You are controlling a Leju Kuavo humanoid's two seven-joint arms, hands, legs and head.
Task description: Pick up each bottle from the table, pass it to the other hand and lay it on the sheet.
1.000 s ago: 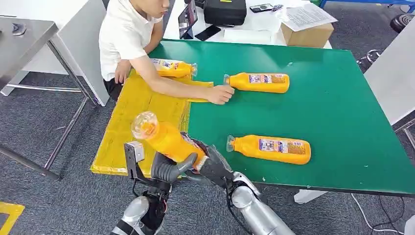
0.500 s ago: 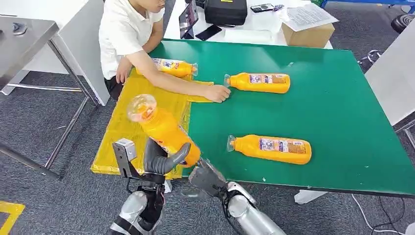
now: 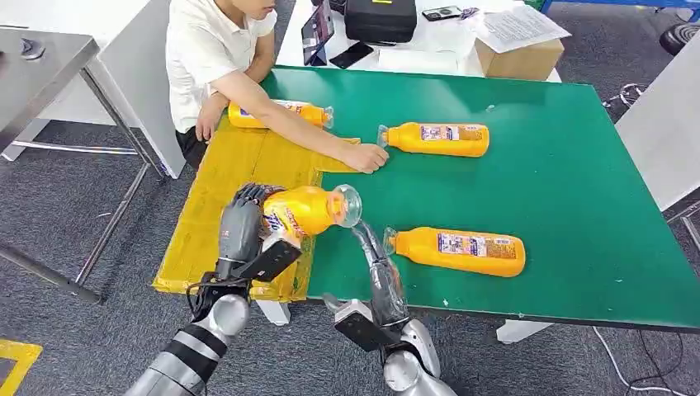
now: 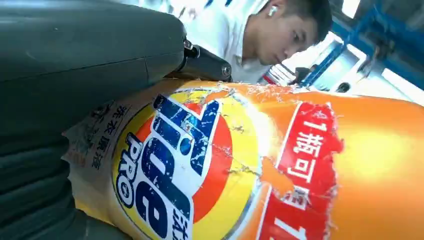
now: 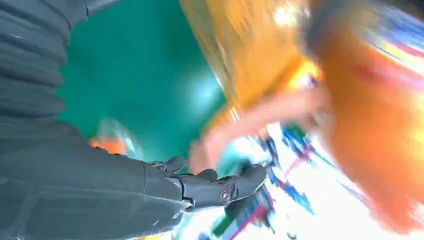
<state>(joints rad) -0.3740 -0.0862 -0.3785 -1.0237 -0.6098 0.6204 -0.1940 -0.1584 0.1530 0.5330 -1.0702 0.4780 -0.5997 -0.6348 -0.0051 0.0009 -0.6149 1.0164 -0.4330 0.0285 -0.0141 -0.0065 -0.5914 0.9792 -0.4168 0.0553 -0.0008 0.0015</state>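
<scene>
Head view: left hand (image 3: 242, 224) grips a bottle (image 3: 309, 209) by its base, lying sideways over the right edge of the yellow sheet (image 3: 216, 177). Right hand (image 3: 378, 268) is empty, fingers straight and apart, beside the cap. Two bottles lie on the green table (image 3: 578, 165), another on the sheet by a person (image 3: 216, 58).

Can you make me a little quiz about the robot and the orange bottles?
1. Which robot hand holds a bottle?
2. True or false: the person's hand rests on a corner of the yellow sheet.
3. How many bottles lie on the bare green table? A one, B two, C four

Key:
1. The left hand grips the held bottle; the right hand holds nothing.
2. True: person's hand, yellow sheet.
3. B: far bottle, near bottle.
</scene>
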